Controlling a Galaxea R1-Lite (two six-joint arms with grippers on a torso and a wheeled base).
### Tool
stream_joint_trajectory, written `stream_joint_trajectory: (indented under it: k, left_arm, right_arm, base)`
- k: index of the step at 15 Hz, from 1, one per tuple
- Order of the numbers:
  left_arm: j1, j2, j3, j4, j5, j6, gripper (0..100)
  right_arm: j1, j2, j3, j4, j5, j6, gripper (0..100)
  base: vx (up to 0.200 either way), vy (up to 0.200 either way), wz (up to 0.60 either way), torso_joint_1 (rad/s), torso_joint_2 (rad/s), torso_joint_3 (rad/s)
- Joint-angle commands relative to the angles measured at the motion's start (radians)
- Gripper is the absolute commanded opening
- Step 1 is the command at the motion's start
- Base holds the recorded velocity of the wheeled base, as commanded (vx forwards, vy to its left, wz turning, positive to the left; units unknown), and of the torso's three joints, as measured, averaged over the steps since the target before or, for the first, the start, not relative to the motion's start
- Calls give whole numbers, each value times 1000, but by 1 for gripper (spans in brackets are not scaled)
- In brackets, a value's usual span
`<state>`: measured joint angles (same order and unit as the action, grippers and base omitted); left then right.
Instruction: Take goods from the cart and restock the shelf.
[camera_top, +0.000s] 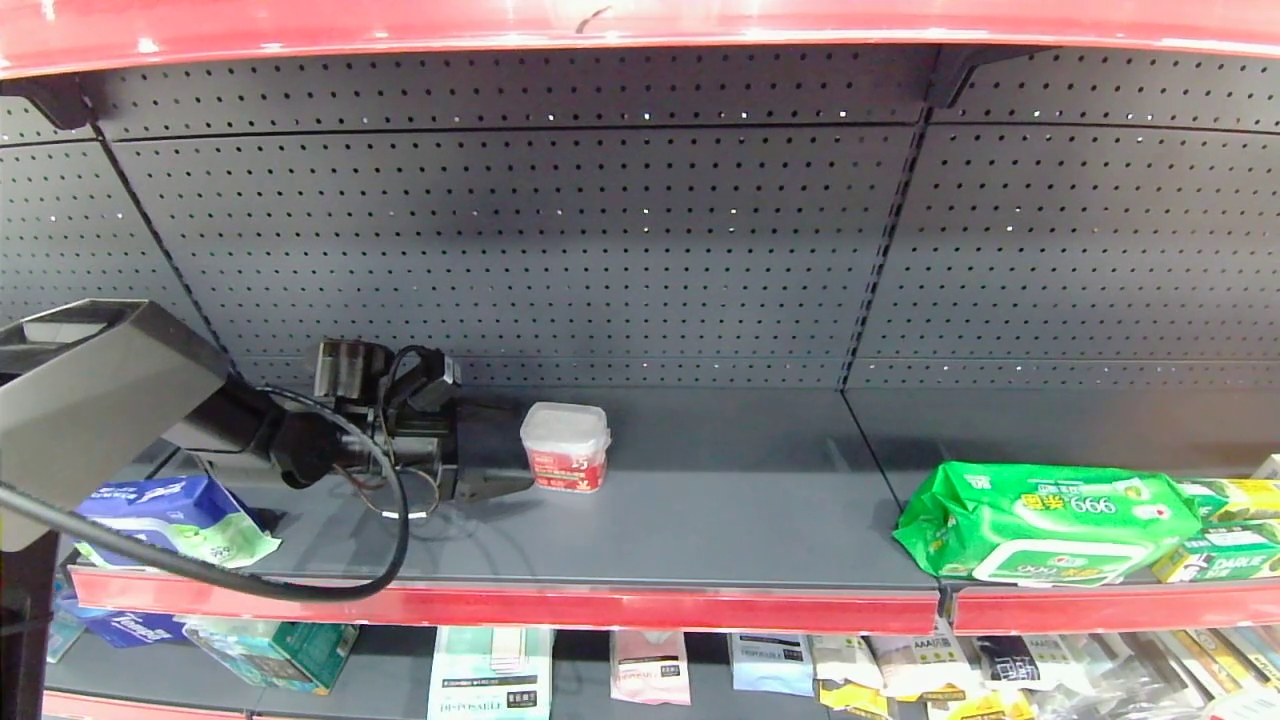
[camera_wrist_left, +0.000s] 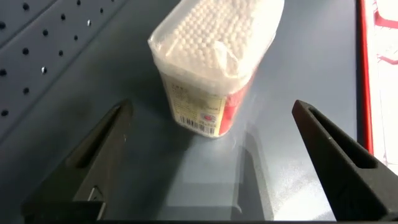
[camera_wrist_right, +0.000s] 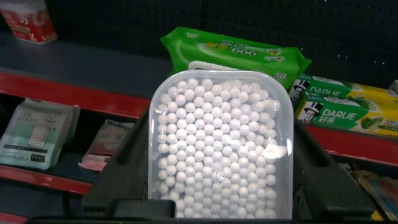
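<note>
Head view: swab box (camera_top: 565, 445) just beside left hand (camera_top: 515, 465).

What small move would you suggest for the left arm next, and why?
Probably draw the left gripper straight back off the shelf: it is open, the cotton swab box stands free on the shelf, and the right gripper holds a second box to place.

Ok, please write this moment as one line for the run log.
left gripper: open, not touching swab box on shelf | right gripper: shut on second swab box
</note>
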<state>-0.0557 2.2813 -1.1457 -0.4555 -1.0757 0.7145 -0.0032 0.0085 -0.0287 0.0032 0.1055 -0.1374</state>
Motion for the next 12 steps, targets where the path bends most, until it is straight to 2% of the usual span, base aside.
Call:
stream_joint_trajectory:
  k: [1, 5, 8, 9, 12]
  left_arm:
    - [-1, 27, -25, -2, -4, -1, 100]
    - [-13, 61, -68, -2, -7, -7, 100]
    - [-41, 93, -88, -54, -33, -13, 100]
    - [-49, 98, -88, -69, -35, -27, 100]
    - [-65, 127, -91, -201, -35, -115, 100]
  right_arm:
    - [0, 4, 0, 0, 0, -1, 0]
    - [0, 4, 0, 0, 0, -1, 0]
    - [0, 4, 0, 0, 0, -1, 0]
    - [0, 4, 0, 0, 0, -1, 0]
    - [0, 4, 0, 0, 0, -1, 0]
  base:
    - [0, 0, 0, 0, 0, 0]
    - [0, 0, 0, 0, 0, 0]
    - [0, 0, 0, 0, 0, 0]
    - [0, 0, 0, 0, 0, 0]
    - [0, 0, 0, 0, 0, 0]
